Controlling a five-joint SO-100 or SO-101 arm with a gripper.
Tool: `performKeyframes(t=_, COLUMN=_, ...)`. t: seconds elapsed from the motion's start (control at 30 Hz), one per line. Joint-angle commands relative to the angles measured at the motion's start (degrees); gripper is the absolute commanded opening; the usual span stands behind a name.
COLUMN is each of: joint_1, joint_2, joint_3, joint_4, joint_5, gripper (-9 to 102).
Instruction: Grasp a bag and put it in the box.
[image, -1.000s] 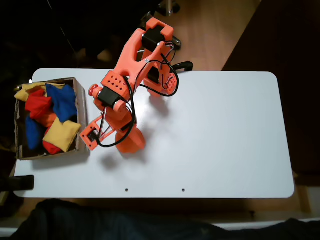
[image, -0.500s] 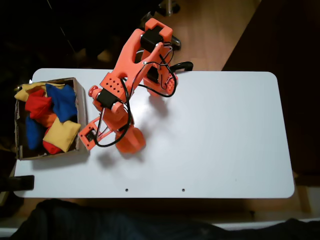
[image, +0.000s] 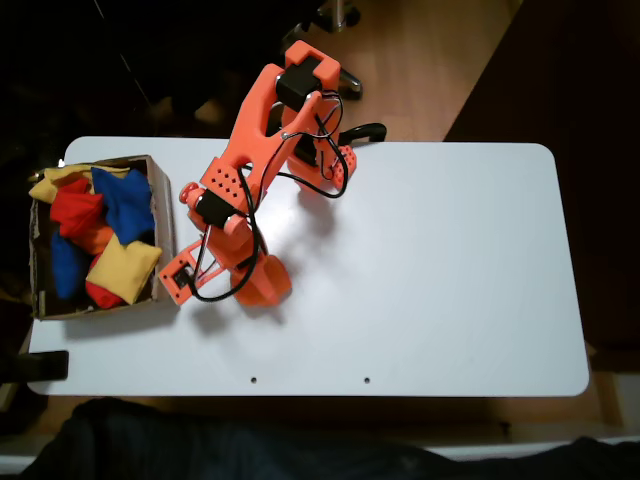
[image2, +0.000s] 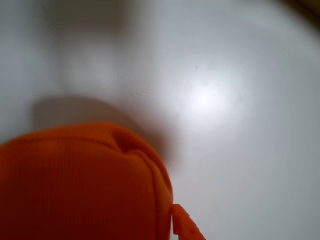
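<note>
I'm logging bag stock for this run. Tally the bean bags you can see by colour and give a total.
Yellow bags: 2
Blue bags: 2
Red bags: 2, the lower one only a sliver
Orange bags: 2, one at the arm's fingers on the table, one mostly buried in the box
Total: 8 visible

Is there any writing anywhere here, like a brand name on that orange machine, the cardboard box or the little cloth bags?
None can be read.
The arm: no lettering visible in the fixed view.
The box and the bags inside it: plain, no print seen.
The orange bag: plain cloth in the blurred wrist view.
The white table: bare of labels, just two small dark dots near its front edge.
</note>
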Motion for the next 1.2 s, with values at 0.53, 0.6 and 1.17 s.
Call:
performKeyframes(t=0.53, joint_1=0.00, joint_2=-2.90, joint_3=1.93, joint_4=-4.57, joint_5=-1.14, gripper=86)
performKeyframes(t=0.6, joint_1=0.00, joint_2=-2.90, joint_3=2.64, joint_4=-4.75, joint_5=-1.76, gripper=86)
performKeyframes(t=1.17, joint_1=0.00, joint_2=-0.97, joint_3=8.70, joint_4=-9.40, joint_5=-3.78, gripper=84)
